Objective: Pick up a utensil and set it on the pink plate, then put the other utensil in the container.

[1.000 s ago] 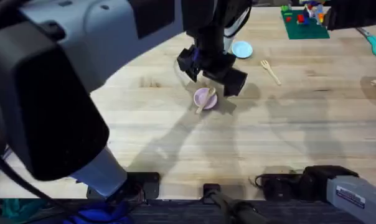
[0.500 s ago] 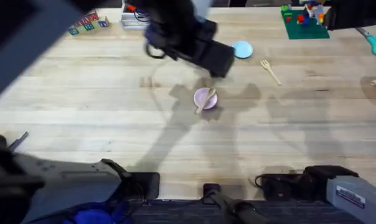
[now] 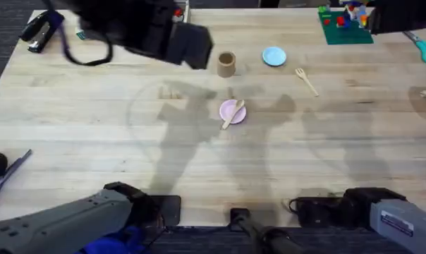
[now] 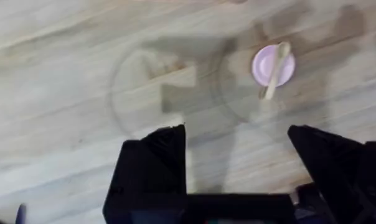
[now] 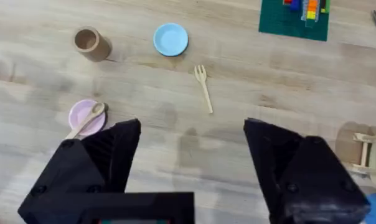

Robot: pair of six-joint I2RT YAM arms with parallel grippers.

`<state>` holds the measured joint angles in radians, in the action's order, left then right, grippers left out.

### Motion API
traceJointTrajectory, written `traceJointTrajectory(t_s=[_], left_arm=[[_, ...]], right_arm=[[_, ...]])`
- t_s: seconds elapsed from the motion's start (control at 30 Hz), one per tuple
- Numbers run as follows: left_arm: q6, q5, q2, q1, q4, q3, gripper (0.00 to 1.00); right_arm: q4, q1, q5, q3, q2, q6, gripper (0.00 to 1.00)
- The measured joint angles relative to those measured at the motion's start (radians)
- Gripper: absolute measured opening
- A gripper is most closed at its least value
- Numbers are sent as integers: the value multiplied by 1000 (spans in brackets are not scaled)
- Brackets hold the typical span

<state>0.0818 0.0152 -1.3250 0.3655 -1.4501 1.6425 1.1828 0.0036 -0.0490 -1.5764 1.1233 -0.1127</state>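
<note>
**Fork lies nearer the right arm, handle toward the bases**

Fork (image 3: pixel 306 80) is what remains to be moved. It rests flat on the table (image 3: pixel 93 148), just beside the blue plate (image 3: pixel 274 56) on its right-hand side and a little closer to the arms' bases. The cup (image 3: pixel 226 64) stands upright past the blue plate on the left, so the fork must travel leftward across that plate to reach it. The spoon (image 3: pixel 233 113) already lies across the pink plate (image 3: pixel 230 111), its handle hanging over the rim, so the first half of the task looks done.

The fork's long axis runs slightly aslant: tines toward the far edge of the table, handle angling back toward the right arm's base. In the right wrist view it lies ahead of the right gripper (image 5: pixel 191 146), whose jaws stand wide apart and empty, with the handle pointing roughly back at the gap. The left gripper (image 4: pixel 238 149), also spread and holding nothing, hangs high over the far-left part of the table, with the pink plate ahead of it.

By this layout the right arm is the better placed: a straight reach forward, jaws closing across the slim handle.
</note>
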Motion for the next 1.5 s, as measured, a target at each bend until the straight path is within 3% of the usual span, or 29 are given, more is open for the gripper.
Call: traceJointTrajectory(t_s=[0.2, 0.4, 0.7, 0.87, 1.17, 1.33, 1.5], left_arm=[[-20, -31, 3, -31, -14, 2, 993], [-123, -13, 6, -33, 54, -7, 993], [-296, 88, 37, -53, 261, -211, 992], [-403, 222, 49, -137, 391, -356, 993], [-655, 508, 52, -354, 570, -620, 993], [-713, 550, 51, -404, 671, -682, 993], [-734, 566, 52, -409, 787, -685, 993]], right_arm=[[0, 0, 0, 0, 0, 0, 995], [0, 0, 0, 0, 0, 0, 995], [0, 0, 0, 0, 0, 0, 996], [0, 0, 0, 0, 0, 0, 996], [1, 0, 0, 0, 0, 0, 996], [1, 0, 0, 0, 0, 0, 996], [1, 0, 0, 0, 0, 0, 995]])
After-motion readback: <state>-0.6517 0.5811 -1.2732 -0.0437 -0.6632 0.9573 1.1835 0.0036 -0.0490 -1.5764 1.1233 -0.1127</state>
